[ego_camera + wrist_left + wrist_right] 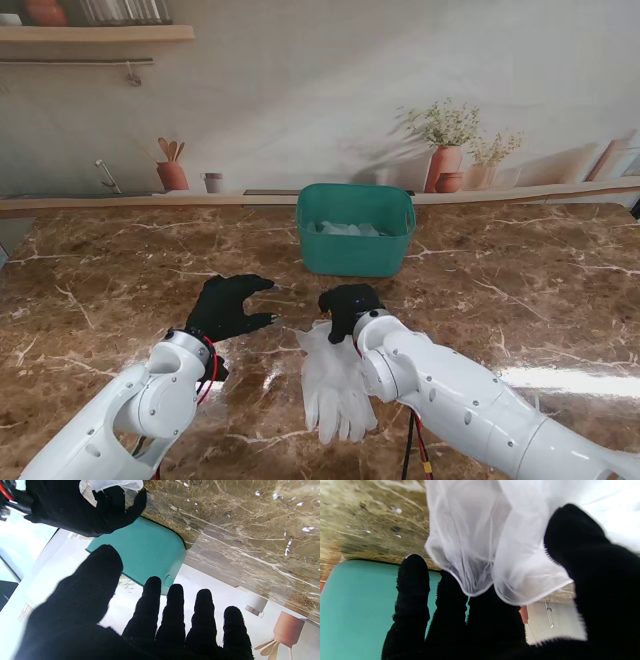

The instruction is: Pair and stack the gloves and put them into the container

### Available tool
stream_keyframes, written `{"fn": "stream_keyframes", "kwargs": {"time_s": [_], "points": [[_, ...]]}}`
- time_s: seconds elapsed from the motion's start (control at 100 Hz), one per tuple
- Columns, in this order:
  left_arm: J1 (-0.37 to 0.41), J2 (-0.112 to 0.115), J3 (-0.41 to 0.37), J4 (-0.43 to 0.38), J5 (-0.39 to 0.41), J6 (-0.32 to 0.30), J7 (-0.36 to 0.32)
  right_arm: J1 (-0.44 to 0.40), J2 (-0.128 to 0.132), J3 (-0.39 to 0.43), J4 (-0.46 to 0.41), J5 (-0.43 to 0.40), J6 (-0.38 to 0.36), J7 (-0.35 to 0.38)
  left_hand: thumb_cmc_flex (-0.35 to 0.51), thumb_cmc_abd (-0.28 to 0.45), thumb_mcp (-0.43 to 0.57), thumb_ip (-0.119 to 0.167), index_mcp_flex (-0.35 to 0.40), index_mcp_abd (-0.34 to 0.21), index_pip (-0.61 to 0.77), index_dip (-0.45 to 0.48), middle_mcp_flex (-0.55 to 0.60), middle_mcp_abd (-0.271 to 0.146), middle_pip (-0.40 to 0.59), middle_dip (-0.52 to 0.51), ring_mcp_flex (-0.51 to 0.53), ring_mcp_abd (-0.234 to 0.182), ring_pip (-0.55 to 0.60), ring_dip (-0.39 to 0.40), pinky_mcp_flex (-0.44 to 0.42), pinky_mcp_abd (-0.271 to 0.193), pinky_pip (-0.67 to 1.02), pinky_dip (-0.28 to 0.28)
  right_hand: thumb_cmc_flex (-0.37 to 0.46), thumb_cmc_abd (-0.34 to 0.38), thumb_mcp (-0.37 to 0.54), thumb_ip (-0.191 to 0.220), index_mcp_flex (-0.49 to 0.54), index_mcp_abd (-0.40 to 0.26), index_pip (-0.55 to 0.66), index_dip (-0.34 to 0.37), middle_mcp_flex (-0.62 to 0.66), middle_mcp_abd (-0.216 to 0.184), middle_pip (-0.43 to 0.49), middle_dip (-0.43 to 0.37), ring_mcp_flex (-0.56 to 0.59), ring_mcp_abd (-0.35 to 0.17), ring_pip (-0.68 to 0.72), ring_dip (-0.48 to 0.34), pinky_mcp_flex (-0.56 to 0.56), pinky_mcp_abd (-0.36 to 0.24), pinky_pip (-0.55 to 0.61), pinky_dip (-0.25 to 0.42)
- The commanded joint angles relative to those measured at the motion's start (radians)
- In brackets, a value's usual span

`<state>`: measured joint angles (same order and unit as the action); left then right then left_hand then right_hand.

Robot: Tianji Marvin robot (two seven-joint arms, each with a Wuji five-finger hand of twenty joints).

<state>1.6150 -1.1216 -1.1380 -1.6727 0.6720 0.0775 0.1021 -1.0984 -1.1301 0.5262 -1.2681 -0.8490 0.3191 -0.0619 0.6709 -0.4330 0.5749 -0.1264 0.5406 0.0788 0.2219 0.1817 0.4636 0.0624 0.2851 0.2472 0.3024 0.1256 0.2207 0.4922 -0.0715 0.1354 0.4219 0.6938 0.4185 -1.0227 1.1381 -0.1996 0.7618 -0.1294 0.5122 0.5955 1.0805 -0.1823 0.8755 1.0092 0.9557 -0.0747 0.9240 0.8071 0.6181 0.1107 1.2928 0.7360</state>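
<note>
Right hand [349, 305] closed on the cuff end of the translucent white gloves [335, 385], thumb on one side and fingers [413, 580] on the other. Gloves stacked flat on the brown marble counter [520, 290], fingertips pointing nearer to me. Left hand [228, 305] just beside, spread wide and holding nothing. Teal container [355, 230] farther from me, past both hands, with pale glove-like material inside.

container [355, 245] contents unclear, glove cuffs [322, 338] under right hand [348, 305]
</note>
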Motion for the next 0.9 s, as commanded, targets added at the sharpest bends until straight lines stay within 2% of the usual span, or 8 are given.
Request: {"fn": "stream_keyframes", "kwargs": {"time_s": [0.0, 0.05, 0.18, 0.25, 0.34, 0.4, 0.53, 0.89], "points": [[0.008, 0.0, 0.0, 0.0, 0.001, -0.004, 0.01, -0.036, 0.001, 0.009, 0.007, -0.005, -0.02, 0.004, -0.04, 0.025, -0.041, 0.024, 0.022, -0.028, 0.01, 0.003, -0.01, -0.03, -0.027, -0.012, -0.016, -0.045, -0.034, -0.013, -0.02, 0.006, -0.036, 0.015, 0.07, -0.05, 0.021, -0.1, 0.156, -0.116, 0.16, 0.075, 0.07, -0.048, 0.049, 0.097, 0.022, -0.019, 0.037, 0.039, -0.009, 0.018, 0.002, 0.01], [0.007, 0.0, 0.0, 0.003, 0.001, -0.007, 0.016, -0.047, 0.001, 0.019, 0.006, -0.011, -0.028, -0.01, -0.04, 0.026, -0.042, 0.024, 0.023, -0.029, 0.011, 0.003, -0.009, -0.031, -0.027, -0.013, -0.016, -0.046, -0.035, -0.013, -0.02, 0.006, -0.039, 0.016, 0.132, -0.051, -0.015, -0.166, 0.17, -0.2, 0.314, 0.052, 0.092, -0.051, 0.039, 0.144, 0.013, -0.022, 0.038, 0.043, -0.017, 0.018, -0.005, 0.008], [0.007, -0.001, -0.002, 0.007, 0.002, -0.013, 0.023, -0.084, -0.003, 0.058, 0.0, -0.004, -0.046, -0.053, -0.039, 0.028, -0.046, 0.024, 0.028, -0.033, 0.014, 0.005, -0.009, -0.034, -0.029, -0.014, -0.016, -0.048, -0.037, -0.015, -0.019, 0.006, -0.045, 0.021, 0.175, -0.009, -0.044, -0.156, 0.22, -0.298, 0.403, 0.11, -0.026, -0.028, -0.084, 0.145, -0.12, -0.011, -0.062, 0.016, -0.085, -0.005, -0.046, 0.01], [0.007, -0.002, -0.002, 0.008, 0.002, -0.014, 0.026, -0.101, 0.0, 0.082, -0.015, -0.003, -0.061, -0.053, -0.037, 0.03, -0.047, 0.025, 0.03, -0.036, 0.016, 0.007, -0.007, -0.036, -0.029, -0.014, -0.015, -0.047, -0.037, -0.015, -0.019, 0.007, -0.047, 0.023, 0.164, -0.01, -0.046, -0.16, 0.23, -0.303, 0.39, 0.118, -0.196, 0.036, -0.311, -0.144, -0.226, 0.005, -0.217, -0.07, -0.133, -0.017, -0.084, 0.033], [0.01, -0.002, -0.004, 0.006, 0.003, -0.016, 0.026, -0.123, -0.007, 0.117, -0.016, 0.005, -0.085, -0.102, -0.037, 0.033, -0.051, 0.025, 0.031, -0.036, 0.018, 0.008, -0.007, -0.031, -0.03, -0.015, -0.016, -0.046, -0.038, -0.016, -0.02, 0.008, -0.052, 0.026, 0.161, 0.005, -0.045, -0.154, 0.225, -0.297, 0.387, 0.126, -0.187, 0.066, -0.443, -0.348, -0.17, 0.015, -0.322, -0.167, -0.112, -0.026, -0.088, 0.042], [0.012, -0.002, -0.006, 0.006, 0.005, -0.018, 0.028, -0.137, -0.013, 0.141, -0.018, 0.011, -0.1, -0.137, -0.036, 0.034, -0.053, 0.025, 0.031, -0.037, 0.018, 0.008, -0.005, -0.032, -0.03, -0.015, -0.014, -0.046, -0.037, -0.017, -0.02, 0.008, -0.055, 0.027, 0.157, 0.041, -0.053, -0.139, 0.215, -0.288, 0.382, 0.087, -0.104, 0.06, -0.438, -0.409, -0.104, 0.016, -0.336, -0.186, -0.083, -0.026, -0.075, 0.042], [0.013, -0.001, -0.01, 0.005, 0.008, -0.02, 0.03, -0.153, -0.025, 0.187, -0.024, 0.033, -0.123, -0.191, -0.034, 0.036, -0.057, 0.026, 0.032, -0.036, 0.018, 0.008, -0.002, -0.031, -0.031, -0.016, -0.014, -0.046, -0.038, -0.018, -0.02, 0.01, -0.06, 0.031, 0.163, 0.091, -0.047, -0.125, 0.226, -0.262, 0.419, -0.064, 0.121, 0.031, -0.376, -0.266, 0.028, 0.006, -0.255, -0.147, -0.015, -0.025, -0.009, 0.048], [0.015, 0.0, -0.018, 0.001, 0.014, -0.025, 0.026, -0.103, -0.039, 0.253, 0.009, 0.027, -0.124, -0.266, -0.033, 0.047, -0.074, 0.027, 0.031, -0.032, 0.016, 0.007, -0.002, -0.028, -0.034, -0.017, -0.017, -0.048, -0.043, -0.021, -0.018, -0.006, -0.074, 0.038, 0.175, 0.126, -0.055, -0.122, 0.231, -0.238, 0.439, -0.102, 0.218, 0.044, -0.302, -0.219, 0.103, -0.015, -0.142, -0.098, 0.028, -0.032, 0.054, 0.04]]}}
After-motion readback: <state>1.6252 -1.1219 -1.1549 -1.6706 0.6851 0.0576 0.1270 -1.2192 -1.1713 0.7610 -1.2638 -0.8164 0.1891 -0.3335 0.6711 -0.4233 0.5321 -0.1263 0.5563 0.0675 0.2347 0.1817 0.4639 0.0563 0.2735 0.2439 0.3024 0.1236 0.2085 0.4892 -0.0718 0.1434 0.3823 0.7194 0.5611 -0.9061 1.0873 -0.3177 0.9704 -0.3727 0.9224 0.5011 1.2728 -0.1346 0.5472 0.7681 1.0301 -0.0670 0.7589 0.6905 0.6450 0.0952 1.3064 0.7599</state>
